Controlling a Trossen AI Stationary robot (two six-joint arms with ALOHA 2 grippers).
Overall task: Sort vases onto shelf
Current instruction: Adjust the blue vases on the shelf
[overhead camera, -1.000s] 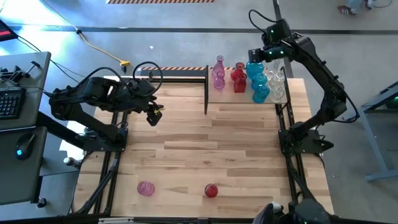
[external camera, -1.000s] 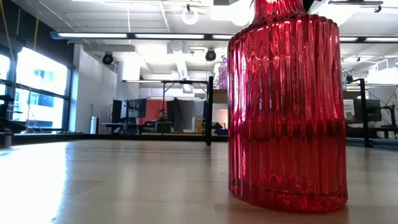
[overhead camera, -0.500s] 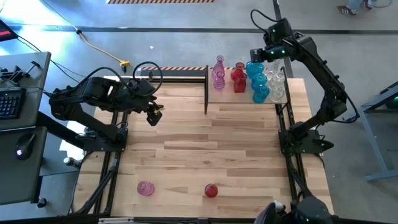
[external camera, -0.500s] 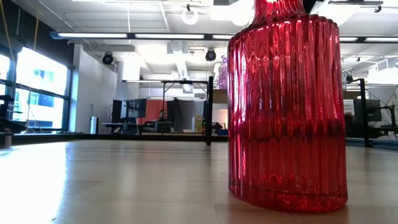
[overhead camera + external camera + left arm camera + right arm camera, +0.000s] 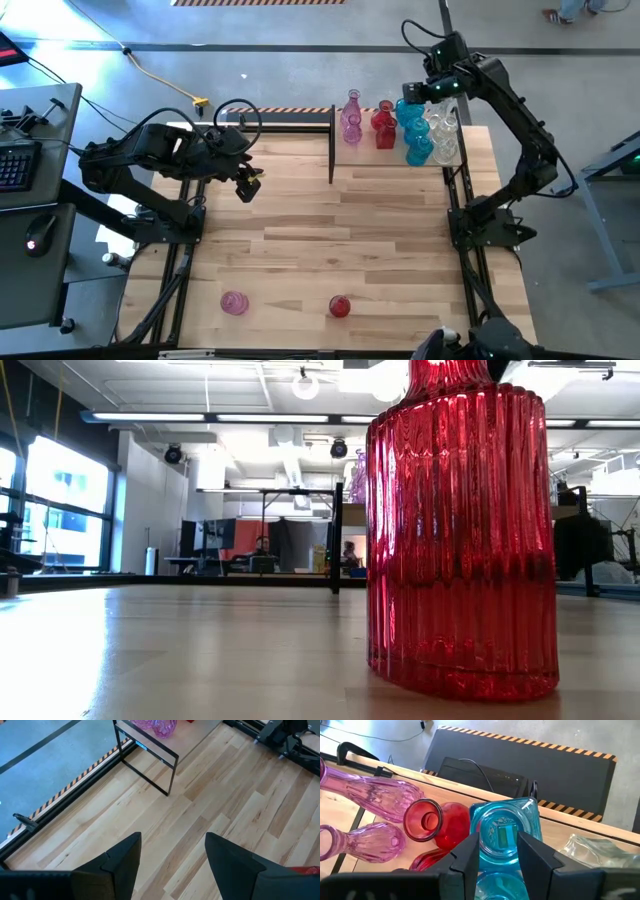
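Note:
The shelf [image 5: 395,158] at the table's far right carries pink [image 5: 351,118], red [image 5: 384,125], blue [image 5: 419,148] and clear [image 5: 443,130] vases. My right gripper [image 5: 412,97] hangs over them, shut on a blue vase [image 5: 502,835] next to a red one [image 5: 425,820]. My left gripper [image 5: 245,186] hovers open over the table's far left; its wrist view shows bare planks between its fingers [image 5: 125,860]. A pink vase [image 5: 234,302] and a ribbed red vase [image 5: 340,306] stand on their bases near the front edge. The red one fills the low view [image 5: 460,530]. My right gripper has one finger [image 5: 467,855] on each side of the blue vase's top, at the rim of its round mouth [image 5: 487,837]. The fingers slant down onto it from above. The vase is upright; whether its base rests on the shelf is hidden.
Thin black bars [image 5: 145,760] edge the shelf's left side. The middle of the tabletop [image 5: 330,240] is open planks. A desk with a keyboard [image 5: 20,160] stands beyond the table's left edge. A person [image 5: 350,552] shows far off in the room behind.
My left arm has kept still; my right has shifted slightly. In the low view a dark shape has come into sight in the room behind, just to the right of the red vase.

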